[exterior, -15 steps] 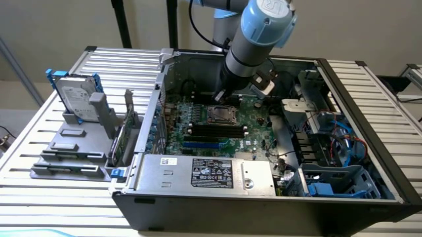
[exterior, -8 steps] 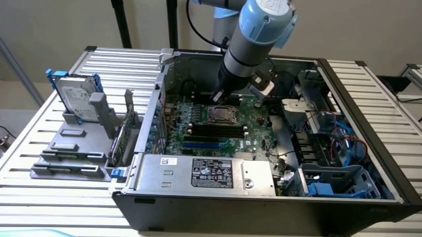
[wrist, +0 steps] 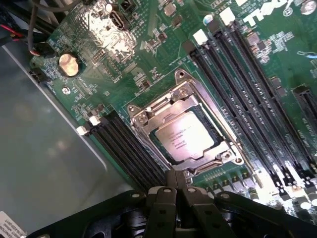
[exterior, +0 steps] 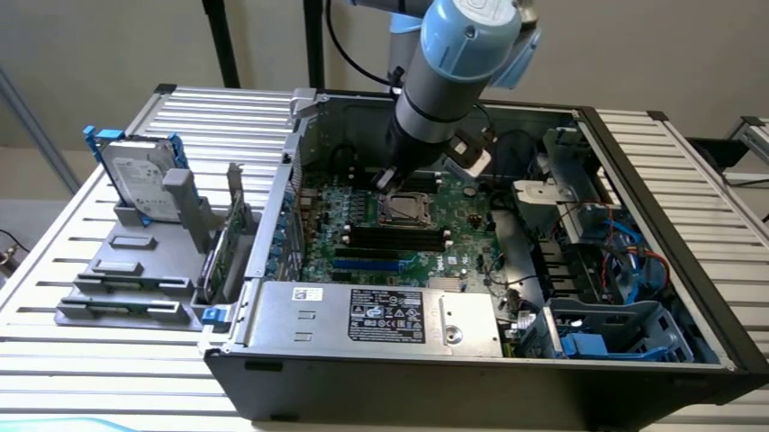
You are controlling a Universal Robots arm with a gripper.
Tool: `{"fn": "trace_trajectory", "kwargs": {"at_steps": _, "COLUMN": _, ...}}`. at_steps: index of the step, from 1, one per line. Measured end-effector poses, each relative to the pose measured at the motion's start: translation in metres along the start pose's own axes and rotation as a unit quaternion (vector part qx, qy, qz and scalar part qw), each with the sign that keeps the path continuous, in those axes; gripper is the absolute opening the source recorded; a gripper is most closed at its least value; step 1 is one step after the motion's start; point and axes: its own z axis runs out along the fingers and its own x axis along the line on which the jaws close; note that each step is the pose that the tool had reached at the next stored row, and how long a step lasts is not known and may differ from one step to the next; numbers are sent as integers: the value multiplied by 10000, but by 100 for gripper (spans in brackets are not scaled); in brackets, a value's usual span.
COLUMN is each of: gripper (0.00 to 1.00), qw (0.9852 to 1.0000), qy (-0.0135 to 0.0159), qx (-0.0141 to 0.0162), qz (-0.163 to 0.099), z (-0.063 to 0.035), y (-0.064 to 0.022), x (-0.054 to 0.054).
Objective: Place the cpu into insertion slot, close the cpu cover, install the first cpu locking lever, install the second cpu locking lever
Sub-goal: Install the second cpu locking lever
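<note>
The gripper (wrist: 177,191) is clenched shut, holding nothing. The cpu (wrist: 184,137) sits just ahead of it. The cpu cover (wrist: 171,101) lies closed around it.

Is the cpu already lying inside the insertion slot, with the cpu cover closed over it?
Yes, in the wrist view the cpu sits in the insertion slot, and the cpu cover lies flat around its silvery top.
</note>
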Motion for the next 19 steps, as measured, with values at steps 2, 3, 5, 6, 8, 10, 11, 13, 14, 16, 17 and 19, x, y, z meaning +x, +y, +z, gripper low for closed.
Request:
{"fn": "trace_trajectory", "kwargs": {"at_steps": 2, "gripper": 11, "qw": 10000, "qy": 1, "qx": -1, "qz": 1, "z": -52, "y": 11, "x": -37}}
{"fn": "trace_trajectory", "kwargs": {"at_steps": 3, "gripper": 11, "qw": 10000, "qy": 1, "qx": 0, "qz": 1, "z": -81, "y": 18, "x": -54}}
{"fn": "trace_trajectory", "kwargs": {"at_steps": 5, "gripper": 11, "qw": 10000, "qy": 0, "qx": 0, "qz": 1, "z": -142, "y": 34, "x": -86}}
{"fn": "trace_trajectory", "kwargs": {"at_steps": 6, "gripper": 11, "qw": 10000, "qy": 1, "qx": 0, "qz": 0, "z": -172, "y": 41, "x": -102}}
{"fn": "trace_trajectory", "kwargs": {"at_steps": 8, "gripper": 11, "qw": 10000, "qy": 1, "qx": 0, "qz": 1, "z": -224, "y": 56, "x": -132}}
{"fn": "trace_trajectory", "kwargs": {"at_steps": 10, "gripper": 11, "qw": 10000, "qy": 0, "qx": -1, "qz": 1, "z": -256, "y": 69, "x": -160}}
{"fn": "trace_trajectory", "kwargs": {"at_steps": 11, "gripper": 11, "qw": 10000, "qy": 0, "qx": -1, "qz": 1, "z": -265, "y": 73, "x": -174}}
{"fn": "trace_trajectory", "kwargs": {"at_steps": 13, "gripper": 11, "qw": 10000, "qy": -3, "qx": -4, "qz": 2, "z": -277, "y": 77, "x": -200}}
{"fn": "trace_trajectory", "kwargs": {"at_steps": 14, "gripper": 11, "qw": 10000, "qy": -6, "qx": -6, "qz": 2, "z": -281, "y": 76, "x": -213}}
{"fn": "trace_trajectory", "kwargs": {"at_steps": 16, "gripper": 11, "qw": 10000, "qy": -11, "qx": -10, "qz": 2, "z": -287, "y": 72, "x": -238}}
{"fn": "trace_trajectory", "kwargs": {"at_steps": 17, "gripper": 11, "qw": 10000, "qy": -14, "qx": -12, "qz": 3, "z": -291, "y": 71, "x": -252}}
{"fn": "trace_trajectory", "kwargs": {"at_steps": 19, "gripper": 11, "qw": 10000, "qy": -19, "qx": -16, "qz": 3, "z": -300, "y": 69, "x": -280}}
